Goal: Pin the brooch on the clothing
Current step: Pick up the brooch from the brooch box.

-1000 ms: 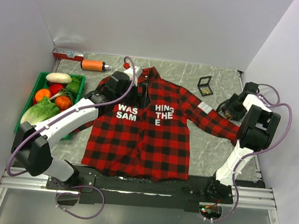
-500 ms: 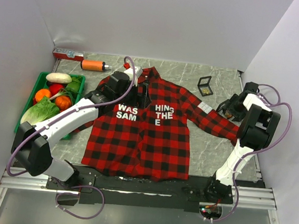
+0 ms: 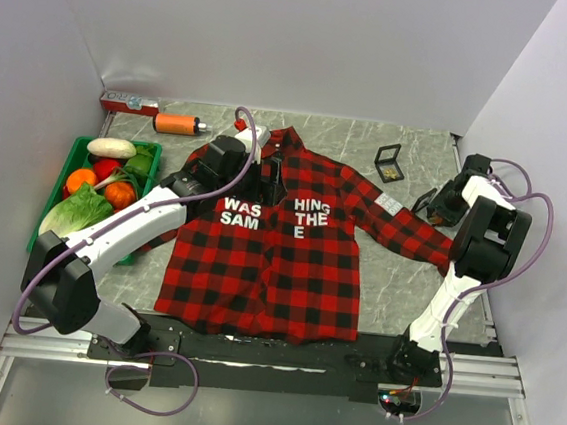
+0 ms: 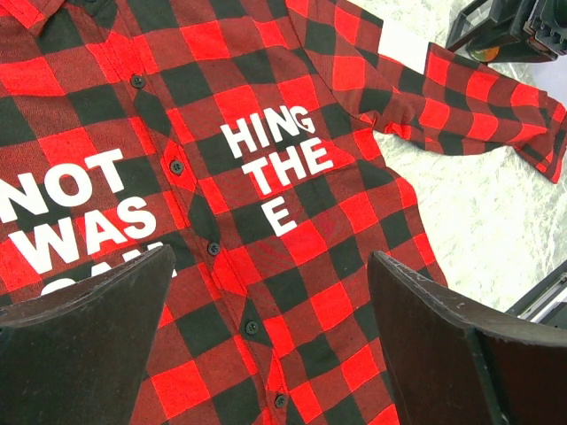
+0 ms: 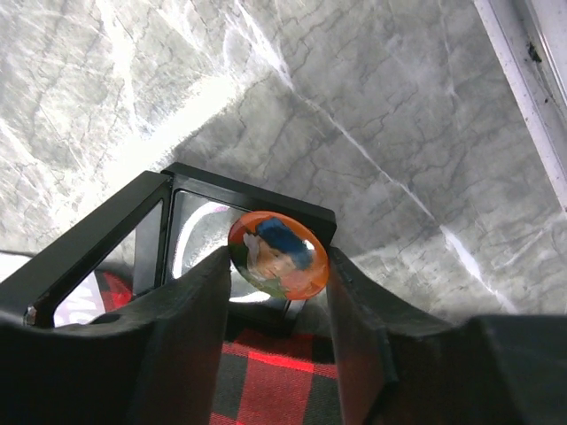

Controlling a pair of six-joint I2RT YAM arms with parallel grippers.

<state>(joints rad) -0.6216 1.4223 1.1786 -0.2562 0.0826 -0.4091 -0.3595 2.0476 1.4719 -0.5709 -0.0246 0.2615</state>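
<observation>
Right gripper (image 5: 278, 270) clamped on round brooch (image 5: 277, 255), beside shirt (image 4: 292, 239) sleeve; black frame (image 5: 257, 195) just behind. Left gripper (image 4: 266, 301) spread wide, empty, over shirt's chest lettering. Brooch pin side hidden.

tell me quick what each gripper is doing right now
Left gripper: open, empty, above the shirt.
Right gripper: shut on the brooch, by a black case.
</observation>
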